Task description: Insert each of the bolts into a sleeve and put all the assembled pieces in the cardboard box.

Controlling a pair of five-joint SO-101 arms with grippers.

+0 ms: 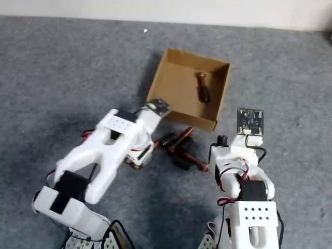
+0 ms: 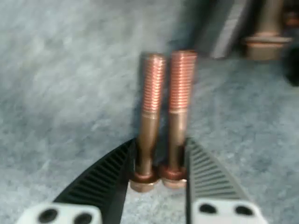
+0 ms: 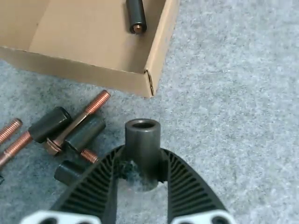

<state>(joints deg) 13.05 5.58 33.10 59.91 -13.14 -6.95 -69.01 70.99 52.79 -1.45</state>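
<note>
Far left, on the grey desk (image 1: 62,67): two copper bolts (image 2: 180,93) side by side in the closing left gripper (image 2: 159,149), not yet clamped, heads between the fingers, threaded ends pointing away. Just right of that, lying on the desk in front of the cardboard box (image 1: 171,78): a loose heap (image 1: 179,148) of more bolts and dark sleeves, touching one another. Inside the box, towards its right wall: one assembled piece (image 1: 203,87). Farther right, near the box's front corner: one black sleeve (image 3: 142,140) pinched upright in the right gripper (image 3: 142,163), open bore facing up.
</note>
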